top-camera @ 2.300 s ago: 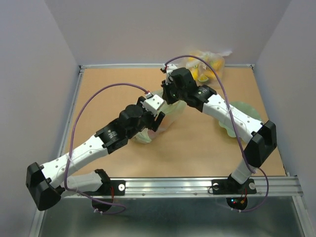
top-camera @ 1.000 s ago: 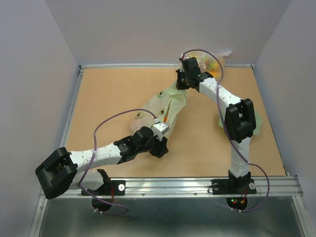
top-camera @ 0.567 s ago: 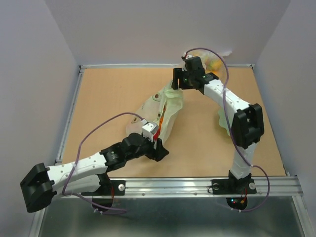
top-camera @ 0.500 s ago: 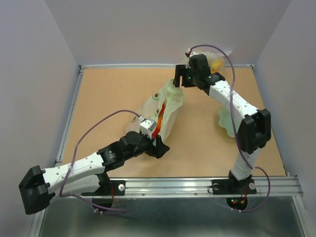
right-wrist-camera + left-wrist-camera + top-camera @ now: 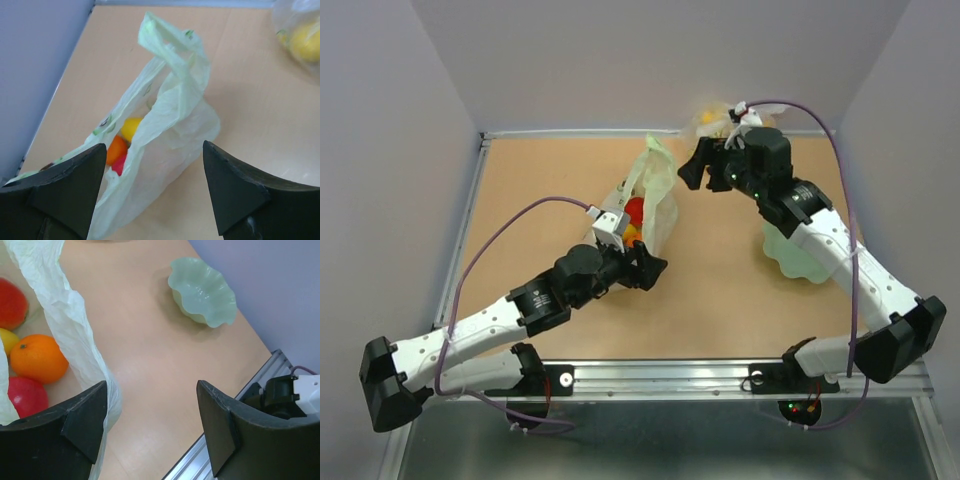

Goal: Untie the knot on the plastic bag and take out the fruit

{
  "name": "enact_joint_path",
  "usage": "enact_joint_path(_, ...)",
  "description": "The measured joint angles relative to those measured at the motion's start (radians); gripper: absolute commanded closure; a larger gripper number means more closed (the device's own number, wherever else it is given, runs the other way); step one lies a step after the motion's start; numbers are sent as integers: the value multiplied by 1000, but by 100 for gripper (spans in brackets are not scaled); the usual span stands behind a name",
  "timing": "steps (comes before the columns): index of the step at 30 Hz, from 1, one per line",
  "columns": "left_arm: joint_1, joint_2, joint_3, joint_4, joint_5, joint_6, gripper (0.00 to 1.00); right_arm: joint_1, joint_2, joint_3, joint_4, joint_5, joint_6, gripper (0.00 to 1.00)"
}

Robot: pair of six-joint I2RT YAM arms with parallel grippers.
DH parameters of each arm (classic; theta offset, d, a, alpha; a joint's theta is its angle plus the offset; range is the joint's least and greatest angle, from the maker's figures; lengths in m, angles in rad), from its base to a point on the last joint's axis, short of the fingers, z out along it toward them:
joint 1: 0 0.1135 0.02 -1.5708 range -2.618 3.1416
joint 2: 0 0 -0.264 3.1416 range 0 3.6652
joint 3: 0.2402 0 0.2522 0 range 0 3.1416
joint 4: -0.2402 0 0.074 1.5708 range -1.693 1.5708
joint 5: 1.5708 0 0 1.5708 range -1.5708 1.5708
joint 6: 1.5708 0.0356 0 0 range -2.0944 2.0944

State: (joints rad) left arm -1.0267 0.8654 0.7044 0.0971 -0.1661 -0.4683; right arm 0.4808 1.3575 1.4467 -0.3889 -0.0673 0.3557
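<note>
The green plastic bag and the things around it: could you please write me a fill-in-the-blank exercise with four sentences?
1. The fruit lies ___ the plastic bag.
2. The left claw and the right claw are both ___ and hold nothing.
3. The wavy bowl is pale ___ in colour.
4. The contents of the clear bag look ___.

Missing words: inside; open; green; yellow.
</note>
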Motion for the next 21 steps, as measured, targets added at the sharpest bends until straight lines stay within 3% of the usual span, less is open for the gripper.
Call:
enact_joint_path(10,-2,116,-26,-77,-142,12,20,241,126,-166,23,69,210,20)
enact_joint_path(15,-2,97,-60,-55,-181,0,20,256,173,-254,102,96,292,32)
enact_joint_path(18,-5,60,-97,-38,-222,-31,20,259,177,-329,143,106,329,54)
enact_joint_path(19,-6,37,-113,-34,-254,-61,21,261,175,-365,160,110,341,77)
enact_joint_path(21,-6,7,-129,-36,-298,-102,21,265,168,-430,183,116,356,93)
